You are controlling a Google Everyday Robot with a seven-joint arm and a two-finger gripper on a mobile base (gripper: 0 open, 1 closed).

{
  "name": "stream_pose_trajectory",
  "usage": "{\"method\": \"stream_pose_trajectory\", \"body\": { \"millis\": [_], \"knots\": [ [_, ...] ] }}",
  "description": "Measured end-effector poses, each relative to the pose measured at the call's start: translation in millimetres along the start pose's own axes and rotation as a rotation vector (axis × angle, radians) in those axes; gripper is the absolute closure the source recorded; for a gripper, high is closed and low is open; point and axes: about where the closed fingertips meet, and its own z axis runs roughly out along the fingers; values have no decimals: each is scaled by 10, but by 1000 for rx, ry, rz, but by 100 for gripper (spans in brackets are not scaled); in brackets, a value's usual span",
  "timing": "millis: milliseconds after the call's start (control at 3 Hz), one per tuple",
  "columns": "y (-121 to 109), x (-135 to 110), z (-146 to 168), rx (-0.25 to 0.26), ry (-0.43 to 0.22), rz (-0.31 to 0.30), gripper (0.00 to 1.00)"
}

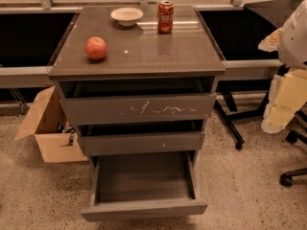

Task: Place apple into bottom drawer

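Observation:
The apple [96, 48], red with a yellowish blush, sits on the left side of the grey cabinet top [158, 56]. The bottom drawer [144, 178] is pulled out wide, and its smooth grey floor is bare. My gripper [278, 114] shows as pale white and cream parts at the right edge of the camera view. It is beside the cabinet higher than the cabinet top, far from the apple and holding nothing that I can see.
A red cola can [165, 17] and a white bowl [127, 16] stand at the back of the cabinet top. The top drawer [139, 109], with pale scratches, and the middle drawer [141, 143] stand slightly open. An open cardboard box [48, 128] is on the floor at left. Chair legs [292, 176] are at right.

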Motion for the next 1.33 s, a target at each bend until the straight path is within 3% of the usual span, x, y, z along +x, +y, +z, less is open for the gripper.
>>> {"method": "stream_pose_trajectory", "body": {
  "millis": [333, 667, 1333],
  "knots": [
    [0, 0, 0, 0, 0, 0, 0],
    [-206, -81, 147, 9, -73, 5, 0],
    [-921, -495, 553, 14, -286, -41, 0]
  ]
}}
